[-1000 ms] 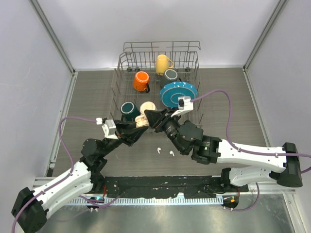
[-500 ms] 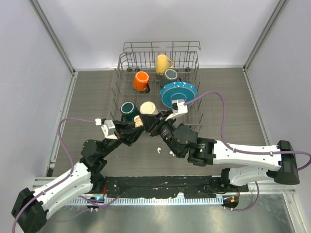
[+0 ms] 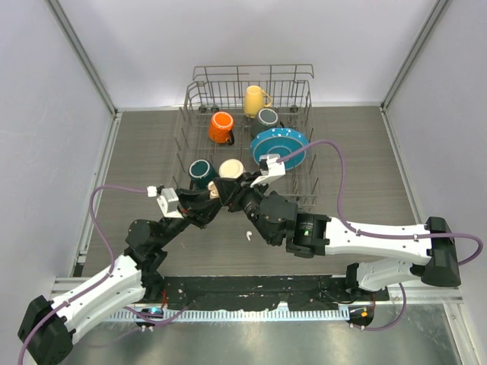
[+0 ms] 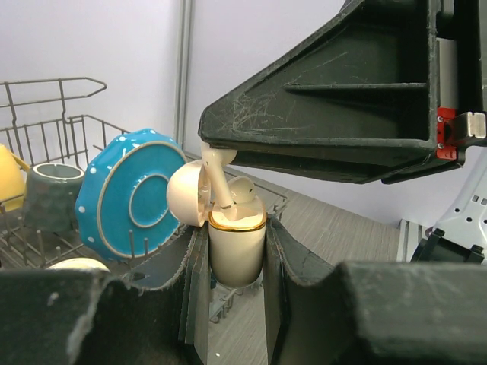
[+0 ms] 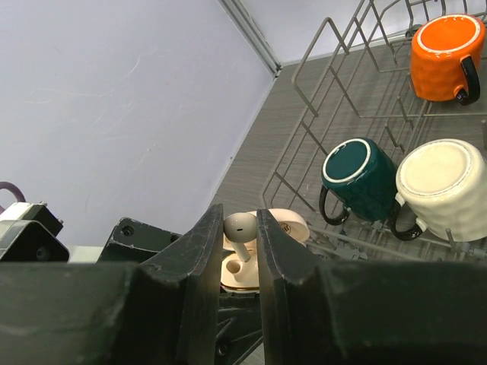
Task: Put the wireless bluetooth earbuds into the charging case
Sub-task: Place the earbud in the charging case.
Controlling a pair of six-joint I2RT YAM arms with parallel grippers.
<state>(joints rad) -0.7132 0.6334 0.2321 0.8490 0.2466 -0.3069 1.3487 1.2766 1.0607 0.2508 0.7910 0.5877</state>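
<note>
My left gripper (image 4: 237, 237) is shut on a cream charging case (image 4: 237, 247) with a gold rim, held upright with its lid (image 4: 186, 194) open. My right gripper (image 5: 240, 225) is shut on a white earbud (image 5: 240, 226), held right over the case with its stem reaching down into the opening (image 4: 215, 173). A second earbud (image 4: 243, 190) sits in the case. In the top view both grippers meet at the case (image 3: 217, 190) in front of the rack. One loose earbud (image 3: 248, 236) lies on the table below them.
A wire dish rack (image 3: 247, 87) stands behind, holding an orange mug (image 3: 221, 127), a yellow mug (image 3: 255, 99), a grey mug (image 3: 266, 118), a teal plate (image 3: 279, 147), a dark teal mug (image 3: 202, 171) and a cream mug (image 3: 231, 168).
My right gripper has moved left with the earbud until it stands over the case in my left gripper. A second loose earbud on the table is now hidden under the right arm.
</note>
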